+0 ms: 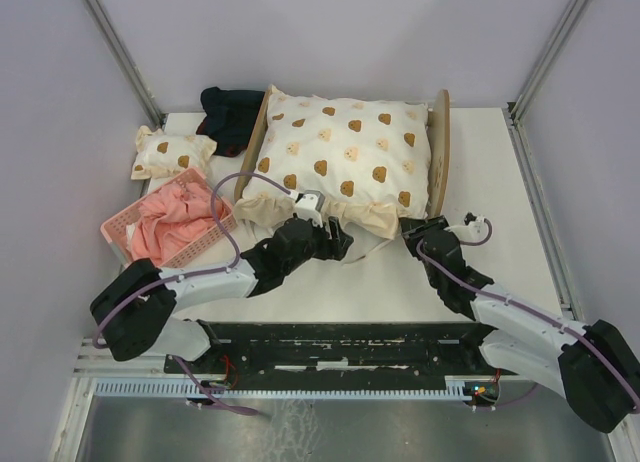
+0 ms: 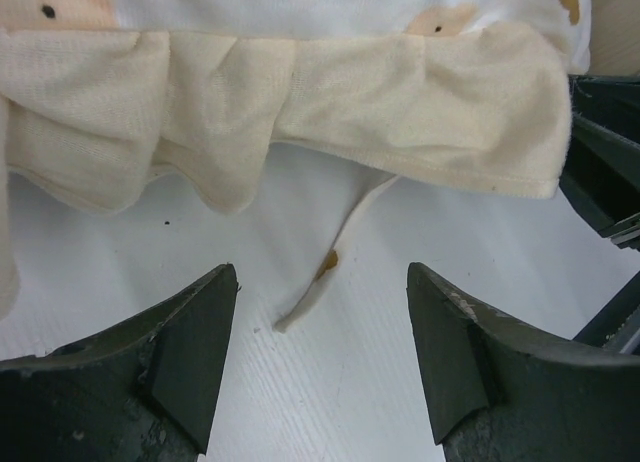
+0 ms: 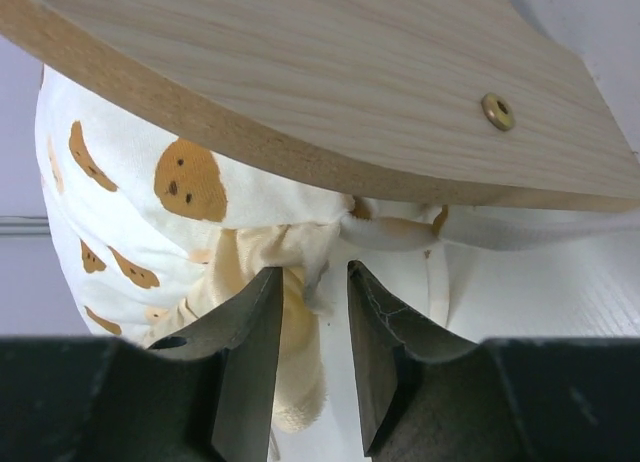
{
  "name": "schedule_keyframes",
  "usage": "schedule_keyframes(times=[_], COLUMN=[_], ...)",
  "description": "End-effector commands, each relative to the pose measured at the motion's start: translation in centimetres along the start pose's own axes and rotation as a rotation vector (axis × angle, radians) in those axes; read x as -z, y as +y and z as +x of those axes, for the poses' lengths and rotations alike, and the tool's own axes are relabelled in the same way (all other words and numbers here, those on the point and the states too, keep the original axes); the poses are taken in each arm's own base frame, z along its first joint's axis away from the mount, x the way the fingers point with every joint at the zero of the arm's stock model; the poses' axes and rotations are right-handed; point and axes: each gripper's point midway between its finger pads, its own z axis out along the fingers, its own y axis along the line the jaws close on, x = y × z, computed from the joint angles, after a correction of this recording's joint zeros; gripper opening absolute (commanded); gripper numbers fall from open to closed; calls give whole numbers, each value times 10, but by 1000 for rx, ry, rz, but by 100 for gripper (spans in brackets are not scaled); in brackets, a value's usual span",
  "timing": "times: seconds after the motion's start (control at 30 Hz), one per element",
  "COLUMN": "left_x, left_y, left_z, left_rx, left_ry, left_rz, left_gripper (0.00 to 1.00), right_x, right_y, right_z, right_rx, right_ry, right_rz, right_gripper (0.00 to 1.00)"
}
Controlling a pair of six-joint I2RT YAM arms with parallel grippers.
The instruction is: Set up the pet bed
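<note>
Left fingers (image 2: 190,362) stand released near the quilt (image 2: 300,92); right fingers (image 3: 250,352) straddle its frill (image 3: 292,250), grip unclear.

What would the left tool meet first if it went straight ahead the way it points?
Likely the bear-print quilt's cream ruffled hem. Depth unclear.

Counted on a single white counter (image 1: 500,182): one wooden pet bed (image 1: 438,142), one bear-print quilt (image 1: 345,152), one matching pillow (image 1: 172,152), one pink basket (image 1: 120,227), one pink cloth (image 1: 170,227), one dark garment (image 1: 232,112), and two robot arms, the left arm (image 1: 215,277) and the right arm (image 1: 520,322).
</note>
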Motion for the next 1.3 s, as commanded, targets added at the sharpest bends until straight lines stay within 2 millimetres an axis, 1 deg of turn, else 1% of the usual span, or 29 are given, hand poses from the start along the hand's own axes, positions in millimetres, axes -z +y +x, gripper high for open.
schedule_keyframes(times=[0.0,0.13,0.17,0.2,0.3,0.37,0.43,0.57,0.6,0.73,0.8,0.93,1.1,1.17,1.23,1.27], left_x=[-5,-7,-8,-8,-12,-15,-18,-25,-26,-33,-35,-35,-26,-18,-9,-2], left_y=[-16,-16,-16,-14,-6,2,9,26,31,49,54,55,49,47,47,47], left_z=[-14,-12,-11,-10,-11,-13,-14,-17,-17,-18,-16,-13,-14,-20,-30,-39], left_rx=[64,70,69,68,63,37,-8,-53,-56,-55,-56,-47,-21,-25,-37,-41], left_ry=[-38,-35,-32,-31,-37,-39,-30,-33,-38,-46,-39,-27,-20,-23,-32,-46], left_rz=[61,61,58,53,17,-26,-73,-160,-180,-242,-260,-256,-220,-221,-241,-253], left_gripper=[75,75,75,75,75,72,68,62,59,54,52,49,49,52,57,59], right_x=[-1,-7,-8,-8,-5,2,14,35,39,47,49,48,41,40,42,44], right_y=[24,23,22,22,20,14,1,-12,-19,-19,-24,-30,-27,-29,-30,-29], right_z=[-16,-13,-12,-11,-12,-15,-21,-42,-44,-46,-48,-56,-59,-65,-73,-78], right_rx=[-57,-59,-56,-52,-15,42,110,281,339,466,528,636,750,785,817,831], right_ry=[-72,-73,-71,-69,-68,-61,-56,-80,-72,-30,-16,-24,-12,-27,-49,-61], right_rz=[-51,-39,-34,-35,-37,-19,30,73,101,108,144,203,238,274,310,325], right_gripper=[41,40,37,32,11,3,2,3,4,4,3,2,3,3,4,5])
